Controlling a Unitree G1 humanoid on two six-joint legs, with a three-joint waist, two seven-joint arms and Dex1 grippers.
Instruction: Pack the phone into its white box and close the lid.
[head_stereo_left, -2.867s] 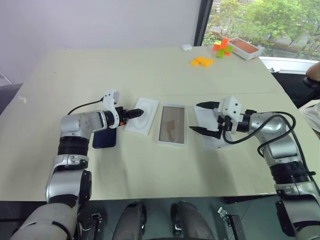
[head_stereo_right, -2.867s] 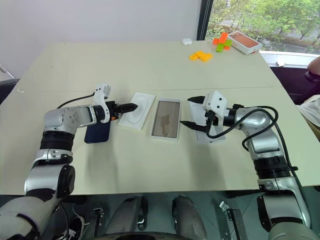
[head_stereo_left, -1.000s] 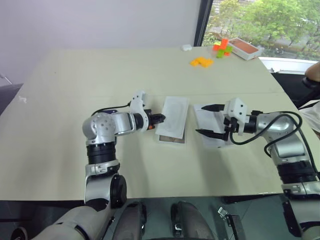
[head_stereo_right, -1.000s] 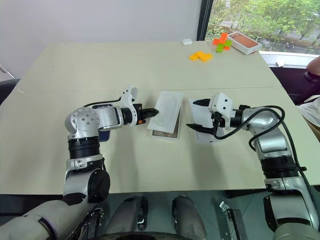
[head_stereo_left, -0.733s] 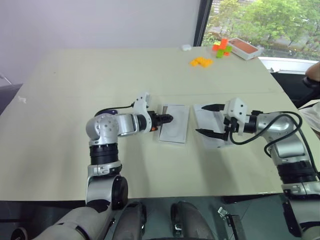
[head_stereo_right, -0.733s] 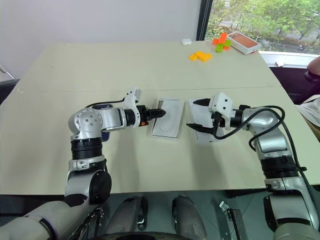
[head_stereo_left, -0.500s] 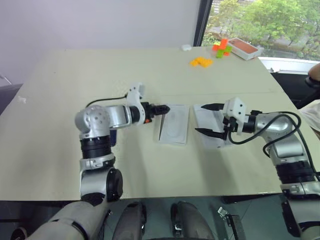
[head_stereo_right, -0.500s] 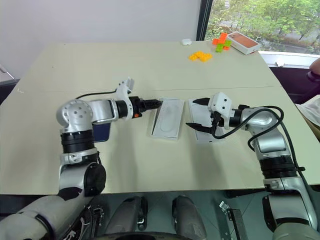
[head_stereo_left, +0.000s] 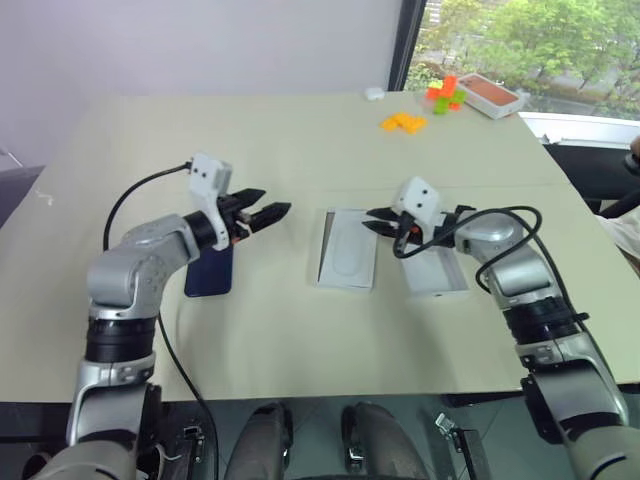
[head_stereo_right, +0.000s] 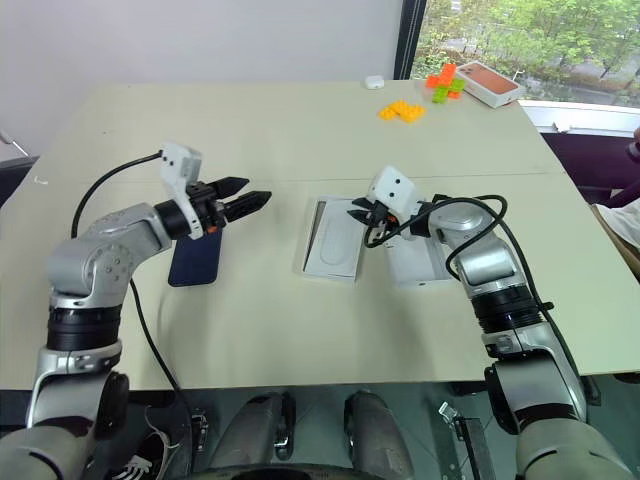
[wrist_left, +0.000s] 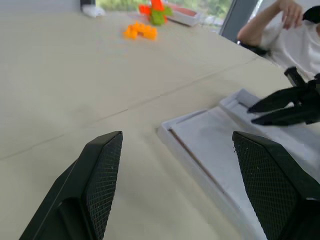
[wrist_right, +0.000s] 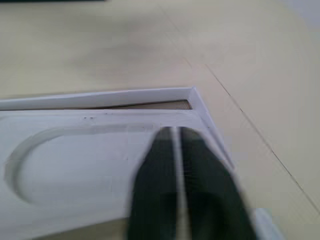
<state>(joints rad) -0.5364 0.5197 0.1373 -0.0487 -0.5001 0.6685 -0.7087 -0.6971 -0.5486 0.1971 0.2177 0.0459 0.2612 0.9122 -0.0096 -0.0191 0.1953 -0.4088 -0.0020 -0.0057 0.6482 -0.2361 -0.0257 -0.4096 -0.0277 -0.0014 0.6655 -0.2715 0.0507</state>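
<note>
Press lightly with the right gripper (head_stereo_left: 372, 220), fingers pressed together over the insert (head_stereo_left: 350, 255) in the white box (head_stereo_left: 322, 245) mid-table, lid (head_stereo_left: 437, 275) just beside. Left gripper (head_stereo_left: 265, 213) spread above the phone (head_stereo_left: 208, 275), toward the left edge. Pale table (head_stereo_left: 300, 140); orange blocks (head_stereo_left: 403, 122) far right, window (head_stereo_left: 500, 40) beyond.

Orange blocks (head_stereo_left: 403, 123) and a red-topped tray (head_stereo_left: 488, 95) sit on the table (head_stereo_left: 300, 150).

Silver-grey jointed arms with black banded collars, white camera blocks at the wrists, looping black cables — left gripper (head_stereo_left: 268, 214) and right gripper (head_stereo_left: 377, 222) with tapered black fingers, mesh-textured pads.
</note>
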